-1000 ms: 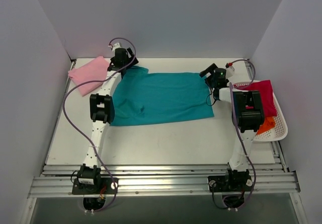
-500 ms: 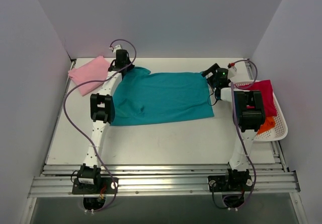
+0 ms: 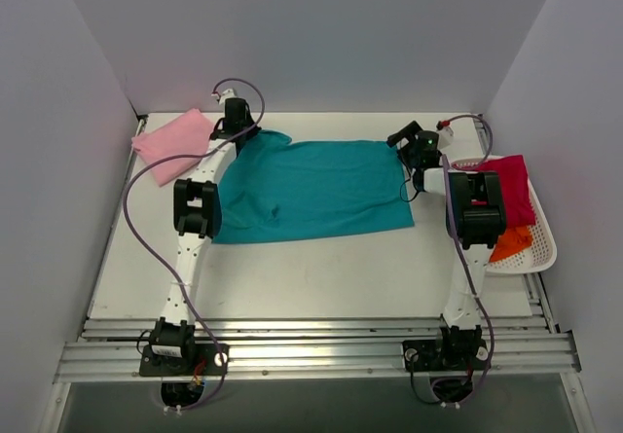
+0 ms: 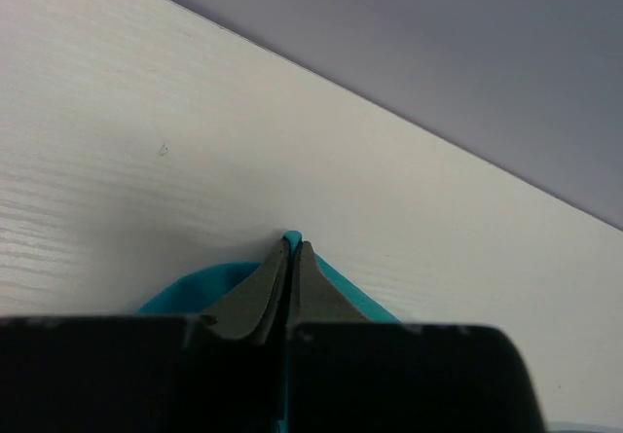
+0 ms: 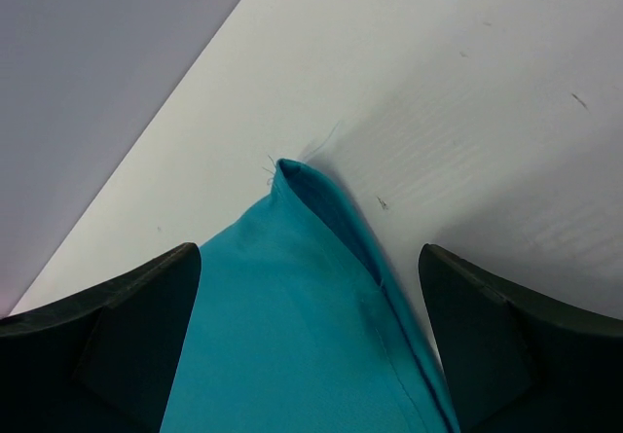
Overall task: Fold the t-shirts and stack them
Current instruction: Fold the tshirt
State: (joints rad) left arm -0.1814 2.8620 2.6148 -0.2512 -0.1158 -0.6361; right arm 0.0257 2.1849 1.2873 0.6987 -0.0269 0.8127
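Note:
A teal t-shirt [image 3: 311,188] lies spread flat across the middle of the table. My left gripper [image 3: 237,131] is at its far left corner, shut on the teal t-shirt's corner [image 4: 291,239], a sliver of cloth showing between the closed fingertips. At the far right corner my right gripper [image 3: 407,149] stands open, its two fingers [image 5: 117,341] straddling the teal corner [image 5: 292,287] without touching it. A light pink t-shirt [image 3: 173,144] lies folded at the far left. A magenta t-shirt [image 3: 510,188] and an orange one [image 3: 512,242] lie in the basket.
A white basket [image 3: 541,254] sits at the table's right edge, beside my right arm. Grey walls close in the table on the left, back and right. The metal rail [image 3: 311,347] with both arm bases runs along the near edge.
My left gripper has gone from open to shut on the teal t-shirt's far left corner. The right gripper shifted slightly at the far right corner and stays open.

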